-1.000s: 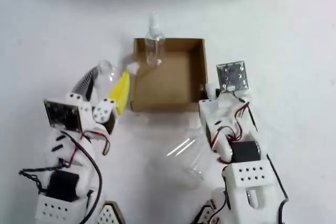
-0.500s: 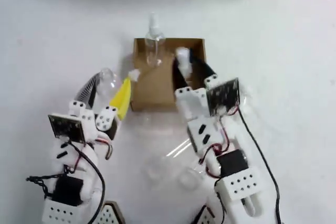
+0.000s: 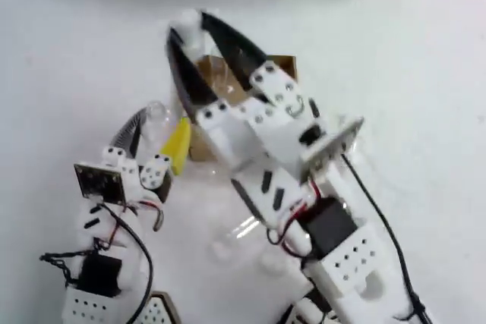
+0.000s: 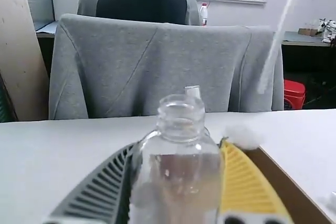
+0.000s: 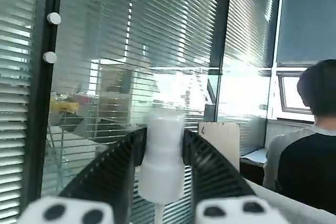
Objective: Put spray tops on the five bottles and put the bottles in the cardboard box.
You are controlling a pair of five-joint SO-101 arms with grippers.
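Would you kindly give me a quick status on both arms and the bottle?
Left gripper shut on uncapped bottle beside cardboard box. Right gripper shut on spray top, held high. Right arm crosses above the box.

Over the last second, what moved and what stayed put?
The right gripper, shut on a spray top, swung from the right of the cardboard box across it and rose toward the high camera. It is now over the box's far left corner. The left gripper stayed left of the box, shut on the open-necked bottle.
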